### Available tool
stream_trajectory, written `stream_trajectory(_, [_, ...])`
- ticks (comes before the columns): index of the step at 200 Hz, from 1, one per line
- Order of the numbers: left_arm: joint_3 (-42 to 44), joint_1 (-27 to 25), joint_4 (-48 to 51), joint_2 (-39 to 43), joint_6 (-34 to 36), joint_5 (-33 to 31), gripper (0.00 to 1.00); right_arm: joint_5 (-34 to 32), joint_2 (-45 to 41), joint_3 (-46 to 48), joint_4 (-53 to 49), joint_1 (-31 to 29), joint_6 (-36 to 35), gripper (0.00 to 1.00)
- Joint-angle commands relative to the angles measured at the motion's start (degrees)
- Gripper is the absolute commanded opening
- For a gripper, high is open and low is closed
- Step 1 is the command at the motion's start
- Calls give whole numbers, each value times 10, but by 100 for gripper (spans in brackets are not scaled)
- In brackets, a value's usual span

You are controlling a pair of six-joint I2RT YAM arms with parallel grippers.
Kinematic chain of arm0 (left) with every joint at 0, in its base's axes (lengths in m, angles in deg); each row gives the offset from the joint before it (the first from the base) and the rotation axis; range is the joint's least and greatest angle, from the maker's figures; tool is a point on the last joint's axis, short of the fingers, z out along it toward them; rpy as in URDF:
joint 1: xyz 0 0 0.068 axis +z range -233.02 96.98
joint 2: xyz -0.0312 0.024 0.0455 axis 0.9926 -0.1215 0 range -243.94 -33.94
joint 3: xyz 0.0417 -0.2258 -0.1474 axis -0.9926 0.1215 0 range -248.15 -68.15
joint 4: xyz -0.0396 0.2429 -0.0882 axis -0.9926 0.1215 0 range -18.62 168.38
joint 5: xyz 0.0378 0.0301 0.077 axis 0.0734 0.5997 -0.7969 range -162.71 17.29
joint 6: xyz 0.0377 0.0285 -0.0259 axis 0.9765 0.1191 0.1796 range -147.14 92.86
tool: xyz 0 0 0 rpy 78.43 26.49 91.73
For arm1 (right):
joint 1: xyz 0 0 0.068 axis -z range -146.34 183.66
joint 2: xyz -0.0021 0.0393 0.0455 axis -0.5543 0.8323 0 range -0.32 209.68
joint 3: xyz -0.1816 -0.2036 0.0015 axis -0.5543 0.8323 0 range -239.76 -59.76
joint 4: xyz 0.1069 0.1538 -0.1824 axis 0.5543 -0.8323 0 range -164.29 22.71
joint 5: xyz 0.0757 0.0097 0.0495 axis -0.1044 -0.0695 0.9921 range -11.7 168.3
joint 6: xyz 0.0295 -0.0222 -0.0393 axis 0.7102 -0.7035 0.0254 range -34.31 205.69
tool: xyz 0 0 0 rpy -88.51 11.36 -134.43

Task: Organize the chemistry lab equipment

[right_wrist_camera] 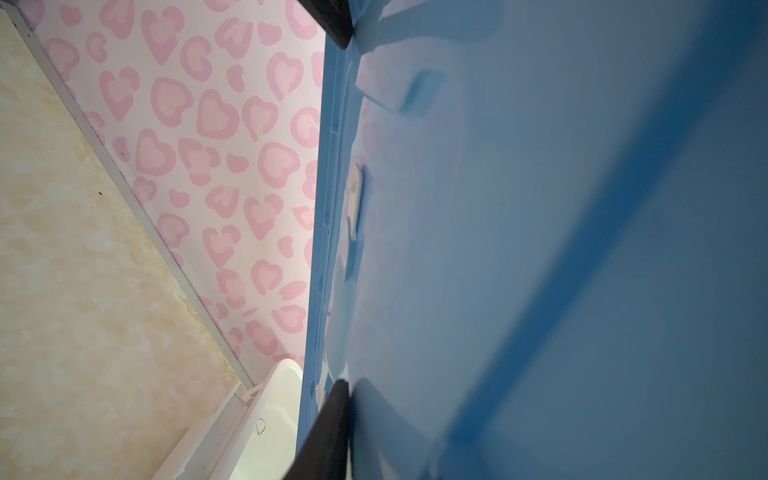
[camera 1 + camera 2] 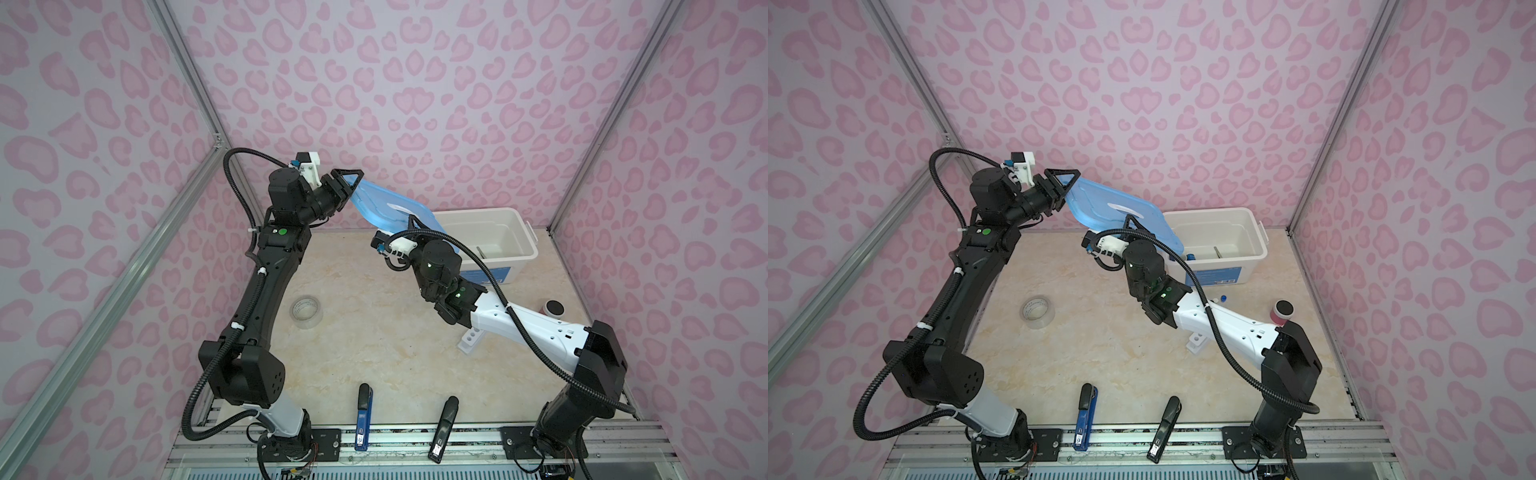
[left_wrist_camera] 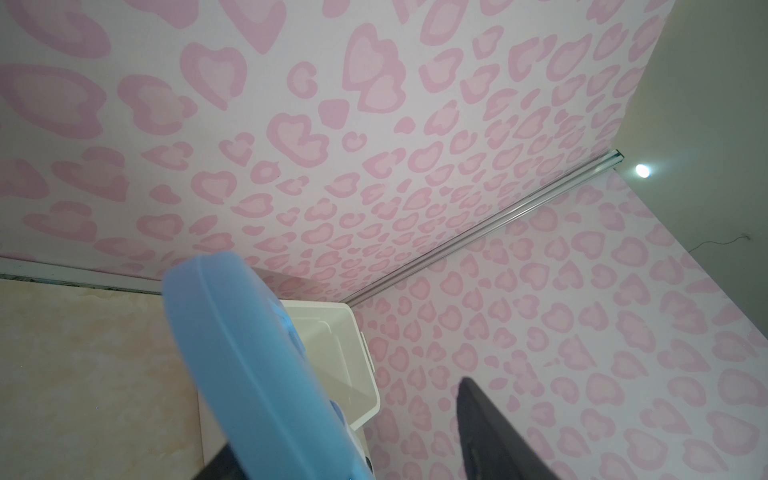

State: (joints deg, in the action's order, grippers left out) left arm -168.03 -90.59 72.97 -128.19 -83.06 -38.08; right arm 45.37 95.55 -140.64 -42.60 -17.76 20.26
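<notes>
Pink heart-print walls [image 2: 415, 83], marbled tabletop [image 2: 374, 340]. Blue lid [image 2: 374, 203] aloft, tilted by white bin [image 2: 523, 266]. Left gripper [image 2: 347, 185] spread, one finger [image 3: 220, 465] against lid; right gripper [image 2: 415, 226] at lid, state unclear. White holed rack [image 2: 471, 341] on tabletop under right forearm [image 2: 532, 328].

Both top views look steeply down over the beige marbled tabletop [image 2: 374, 357] [image 2: 1100, 357]; both wrist views closely share a translucent blue lid [image 3: 249, 374] [image 1: 540, 249].
</notes>
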Motion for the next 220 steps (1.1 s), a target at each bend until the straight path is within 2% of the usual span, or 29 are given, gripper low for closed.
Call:
stream_trajectory(1, [-3, -1, -32, -7, 1, 12, 64, -1, 1, 4, 61, -4, -13, 28])
stream_trajectory(46, [-6, 0, -38, -14, 2, 18, 59, 1, 2, 15, 95, -9, -34, 32])
stream_trajectory(104, [-4, 0, -43, -12, 2, 26, 37, 3, 5, 24, 119, -11, -58, 35])
stream_trajectory(108, [-4, -1, -44, -12, 3, 27, 32, 3, 5, 25, 118, -11, -58, 35])
stream_trajectory(120, [-2, -1, -45, -11, 3, 28, 27, 3, 6, 24, 118, -11, -59, 36])
stream_trajectory(191, [-4, -1, -58, -12, -8, 30, 4, 1, 13, 29, 132, -13, -75, 49])
stream_trajectory(220, [-11, 0, -62, -15, -11, 28, 4, -7, 14, 32, 135, -13, -74, 58])
